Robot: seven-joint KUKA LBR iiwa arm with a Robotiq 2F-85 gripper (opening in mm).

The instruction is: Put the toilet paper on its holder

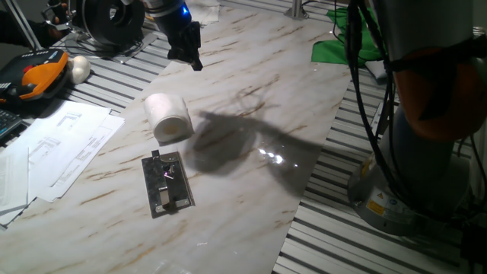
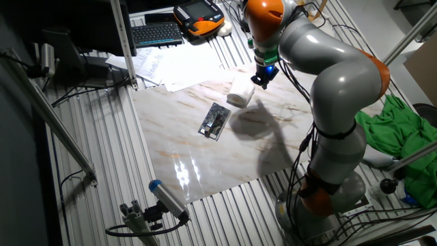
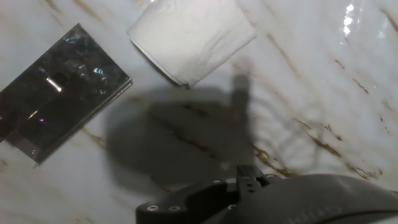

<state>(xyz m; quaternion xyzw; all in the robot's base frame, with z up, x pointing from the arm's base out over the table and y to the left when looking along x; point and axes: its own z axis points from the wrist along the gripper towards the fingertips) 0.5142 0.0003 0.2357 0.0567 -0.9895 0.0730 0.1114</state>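
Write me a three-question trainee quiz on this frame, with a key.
1. True or false: the toilet paper already sits on the holder.
2. The gripper is: A) clamped on the roll, B) raised above the table, holding nothing, C) pressing on the holder.
3. Fill in: the roll lies on its ___ on the marble table.

Key:
1. False; the roll lies apart from the holder, on the table.
2. B; its jaws are shut.
3. side
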